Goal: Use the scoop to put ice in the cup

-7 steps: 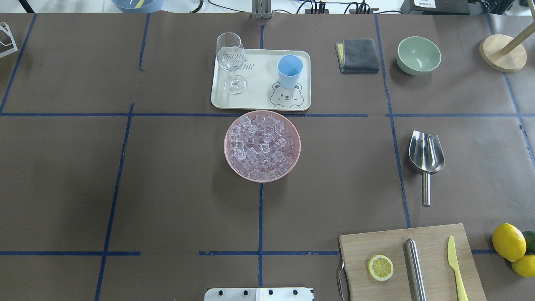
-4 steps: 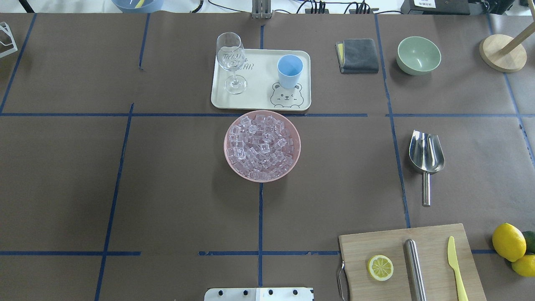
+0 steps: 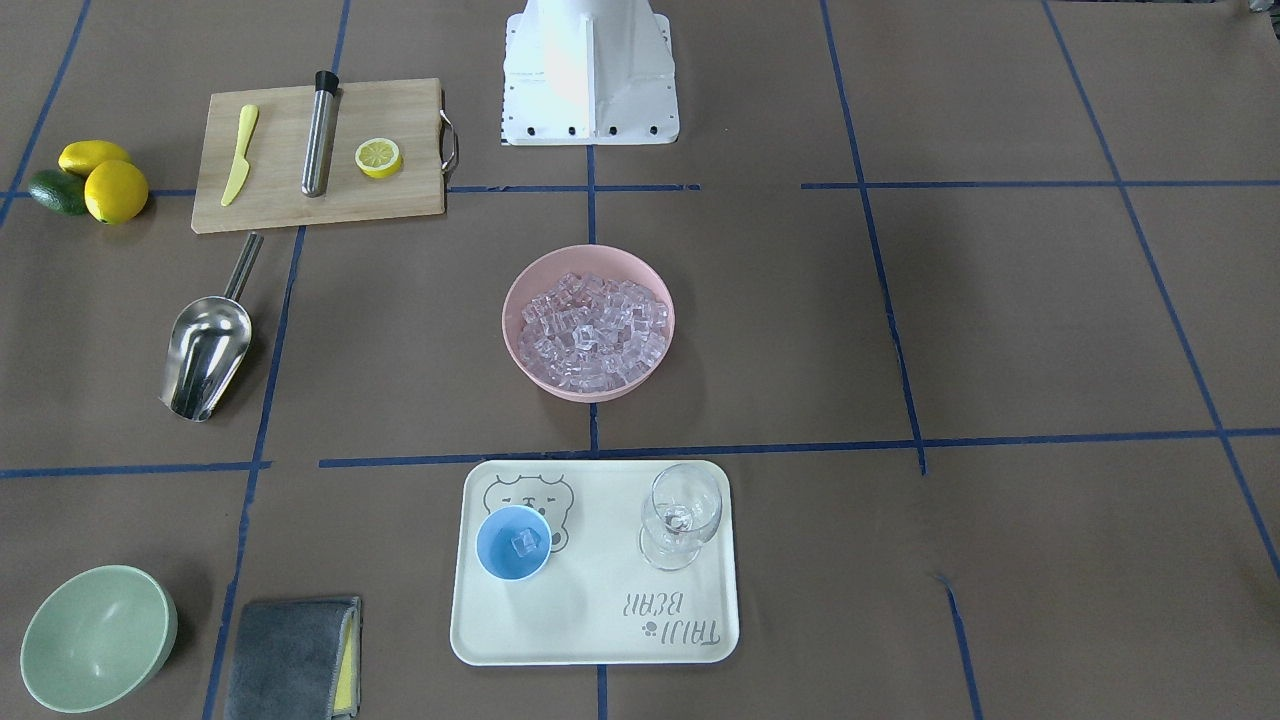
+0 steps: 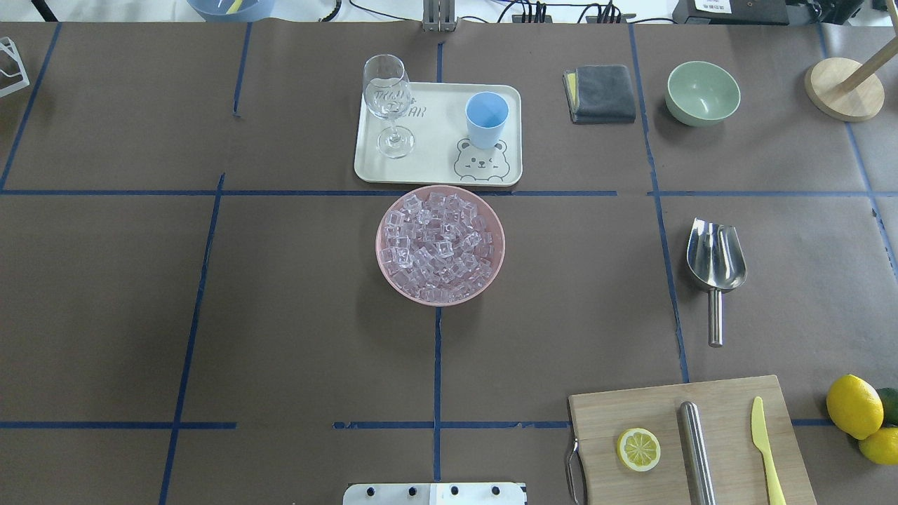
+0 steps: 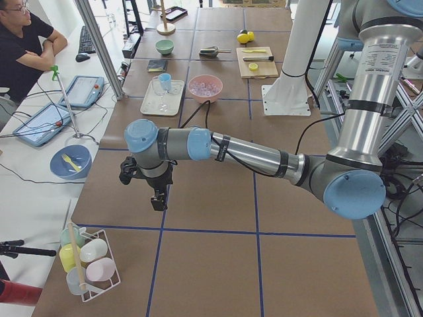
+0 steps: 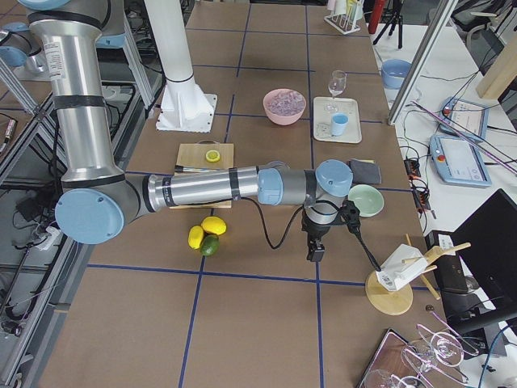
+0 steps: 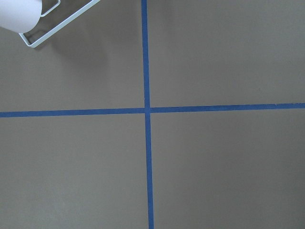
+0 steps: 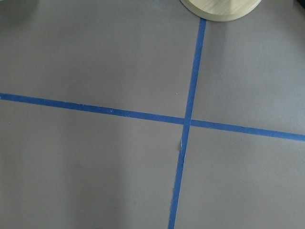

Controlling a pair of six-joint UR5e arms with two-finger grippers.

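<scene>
The ice [image 4: 440, 245] is a heap of clear cubes in a pink bowl [image 4: 384, 273] at the table's middle. The light-blue cup [image 4: 486, 119] stands upright on a cream tray [image 4: 435, 168] just beyond the bowl. The front-facing view shows one cube inside the cup [image 3: 513, 543]. The steel scoop [image 4: 715, 263] lies free on the table right of the bowl, handle toward the robot. My left gripper [image 5: 157, 198] hangs far out at the table's left end. My right gripper [image 6: 313, 250] hangs at the right end. I cannot tell whether either is open or shut.
A clear stemmed glass [image 4: 388, 105] stands on the tray. A grey cloth [image 4: 602, 92], a pale-green bowl [image 4: 702, 92] and a wooden stand [image 4: 844, 88] sit at the back right. A cutting board [image 4: 729, 407] with a lemon slice, steel cylinder and knife lies near right, lemons [image 4: 854, 405] beside it.
</scene>
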